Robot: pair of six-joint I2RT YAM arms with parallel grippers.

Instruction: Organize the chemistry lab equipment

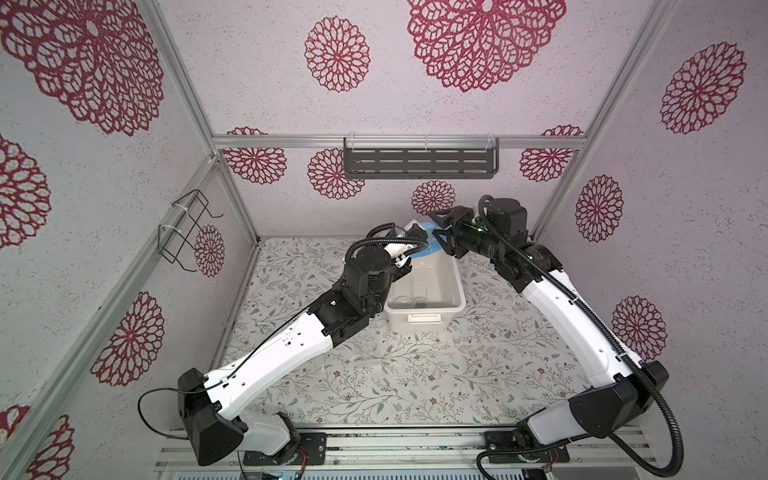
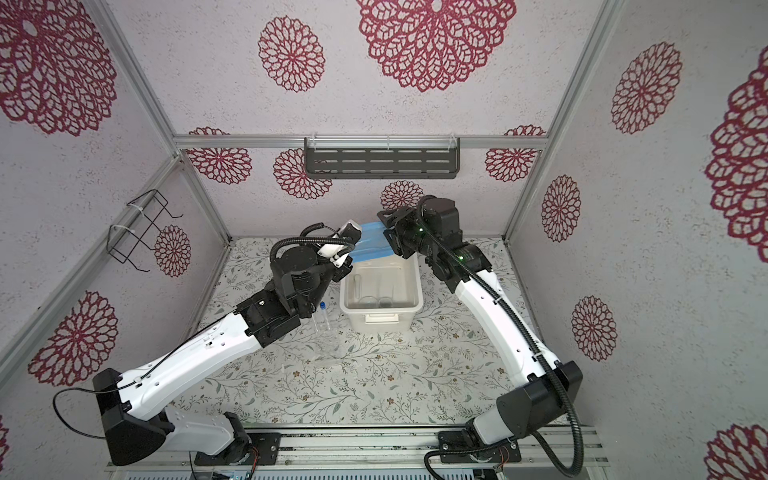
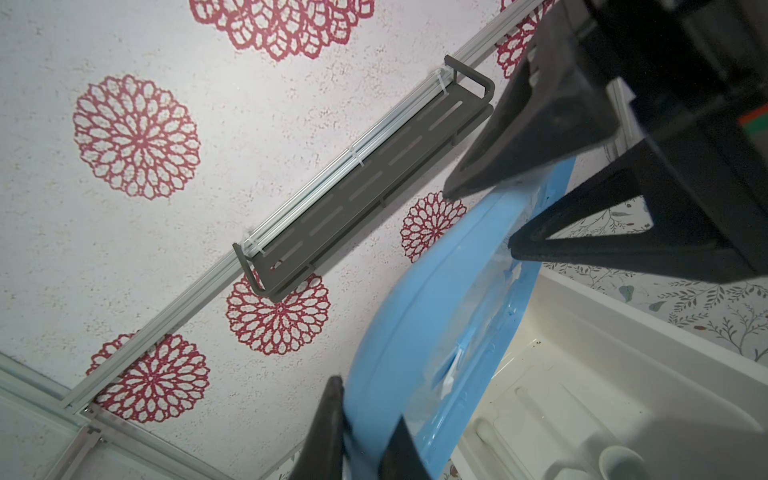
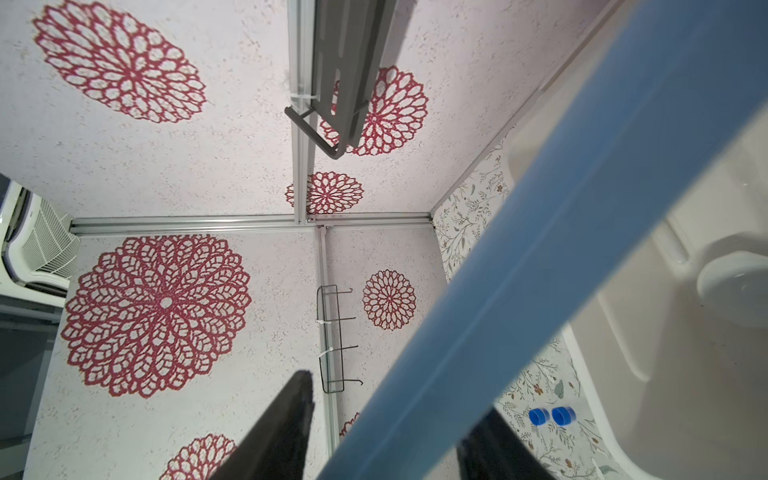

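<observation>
In both top views a white tub [image 1: 459, 291] sat at the back middle of the surface [image 1: 415, 386]. Its blue lid [image 1: 429, 227] was off and tilted above the far end. The left gripper [image 1: 411, 243] met the lid from one side, the right gripper [image 1: 441, 235] from the other. Two white dishes [image 1: 409, 301] lay on the tub's floor at its near end; which was the bowl could not be told. A top view showed the tubes [image 2: 323, 316], clear with a blue cap, just beside the tub's near left corner; where the left arm covered that spot they were hidden.

The surface was a pale sheet printed with leafy sprigs and small flowers. The walls [image 1: 257, 83] were rough and off-white, stamped with red rosettes and framed in aluminium bars. A dark slotted shelf [image 1: 419, 162] hung on the back rail and a black wire rack [image 1: 187, 232] on the left wall.

The left wrist view showed its own dark fingers [image 3: 328, 428] pinched tight on the lid's smooth rim. Further along, the right gripper's wedge-shaped fingers stood one on each side of that rim, above the tub's glossy inside.

In the right wrist view the lid crossed as a broad blue band between its fingers [image 4: 291, 428]. They stood partly spread, with wall showing between one finger and the rim. This view alone showed two blue caps side by side on the sheet outside the tub, and one round white dish inside it
</observation>
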